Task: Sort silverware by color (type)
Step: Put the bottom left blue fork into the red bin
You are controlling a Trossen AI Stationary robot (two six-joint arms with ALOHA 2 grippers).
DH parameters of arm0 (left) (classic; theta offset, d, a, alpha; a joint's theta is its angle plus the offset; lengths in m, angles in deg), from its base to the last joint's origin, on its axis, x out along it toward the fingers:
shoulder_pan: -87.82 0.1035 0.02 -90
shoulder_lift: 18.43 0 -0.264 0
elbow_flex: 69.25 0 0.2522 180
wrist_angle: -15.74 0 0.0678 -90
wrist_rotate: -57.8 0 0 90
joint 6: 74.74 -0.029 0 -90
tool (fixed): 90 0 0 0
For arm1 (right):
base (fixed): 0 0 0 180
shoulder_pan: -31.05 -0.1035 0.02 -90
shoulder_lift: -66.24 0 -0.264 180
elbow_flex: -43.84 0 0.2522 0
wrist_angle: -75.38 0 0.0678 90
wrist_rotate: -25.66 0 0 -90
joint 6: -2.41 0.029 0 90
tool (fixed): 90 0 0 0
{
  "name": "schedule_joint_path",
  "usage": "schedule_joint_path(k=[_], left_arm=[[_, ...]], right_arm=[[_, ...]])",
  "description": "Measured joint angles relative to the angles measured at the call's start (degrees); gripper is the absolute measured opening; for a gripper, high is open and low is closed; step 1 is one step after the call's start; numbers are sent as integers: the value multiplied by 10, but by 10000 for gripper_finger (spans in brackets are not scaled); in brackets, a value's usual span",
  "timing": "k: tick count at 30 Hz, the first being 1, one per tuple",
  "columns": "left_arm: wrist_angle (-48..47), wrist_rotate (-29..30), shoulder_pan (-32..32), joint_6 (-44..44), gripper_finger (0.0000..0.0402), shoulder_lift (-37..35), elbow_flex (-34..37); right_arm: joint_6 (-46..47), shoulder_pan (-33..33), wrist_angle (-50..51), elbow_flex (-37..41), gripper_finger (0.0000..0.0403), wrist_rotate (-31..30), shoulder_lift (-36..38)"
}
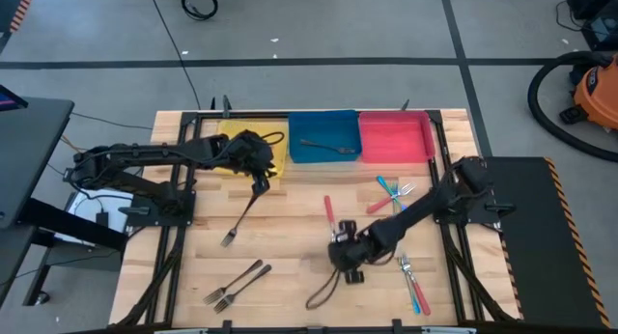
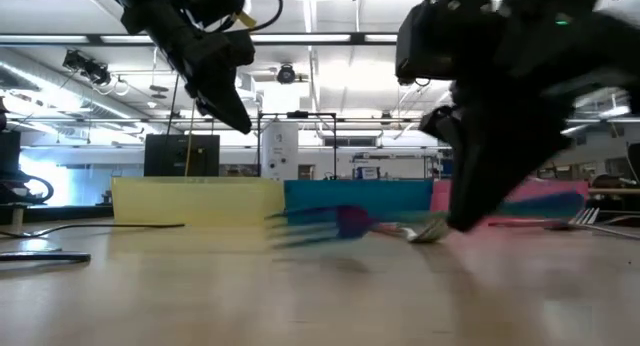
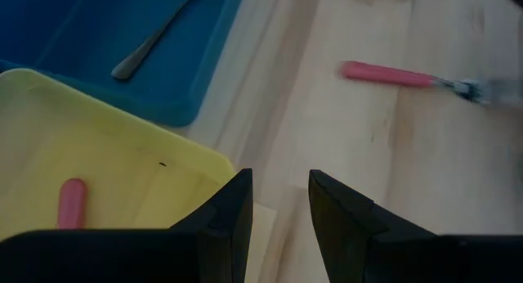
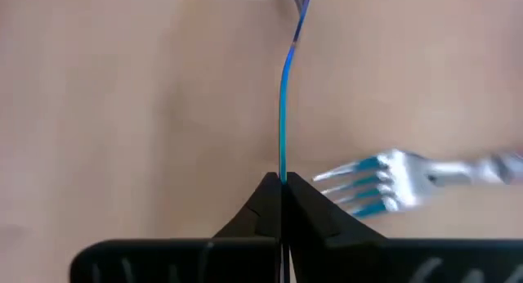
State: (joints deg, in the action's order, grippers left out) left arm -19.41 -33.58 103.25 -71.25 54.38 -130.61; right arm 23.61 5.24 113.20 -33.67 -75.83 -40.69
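Pinched edge-on between the pressed-together fingers of the right gripper [image 4: 282,185] is a slim blue-handled utensil [image 4: 283,103], low over the bare wood of the pale wooden table [image 1: 290,233] near its front middle; a silver fork with blue-tinted tines [image 4: 384,185] lies just beside the fingertips. Outward lie one red-handled utensil [image 1: 328,210] beside that gripper, a small cluster of blue- and red-handled utensils [image 1: 391,188] in front of the red rectangular plastic bin [image 1: 395,137], two more utensils, one red-handled [image 1: 413,281], at the front right, one dark grey metal fork [image 1: 237,223] left of centre and two dark grey metal forks [image 1: 235,283] at the front left. One grey utensil [image 1: 328,147] lies in the blue rectangular plastic bin [image 1: 323,134]. By the yellow rectangular plastic bin [image 3: 122,164], which holds one red-handled piece [image 3: 71,203], the left gripper [image 3: 278,201] hangs with fingers spread, empty
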Motion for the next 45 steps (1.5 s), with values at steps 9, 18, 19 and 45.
schedule_joint_path(k=[9, 18, 19, 45], left_arm=[[0, 0, -11, -35, 121, 0, 0], [0, 0, -11, -70, 121, 0, 0], [0, 0, -11, -77, 121, 0, 0], [69, 22, 80, -192, 121, 0, 0]], right_arm=[[-57, 106, 153, 0, 8, -63, 143], [-77, 248, 287, 0, 8, -161, 295], [-78, 271, 303, 0, 8, -161, 309], [-305, 724, 259, 138, 8, 31, 390]])
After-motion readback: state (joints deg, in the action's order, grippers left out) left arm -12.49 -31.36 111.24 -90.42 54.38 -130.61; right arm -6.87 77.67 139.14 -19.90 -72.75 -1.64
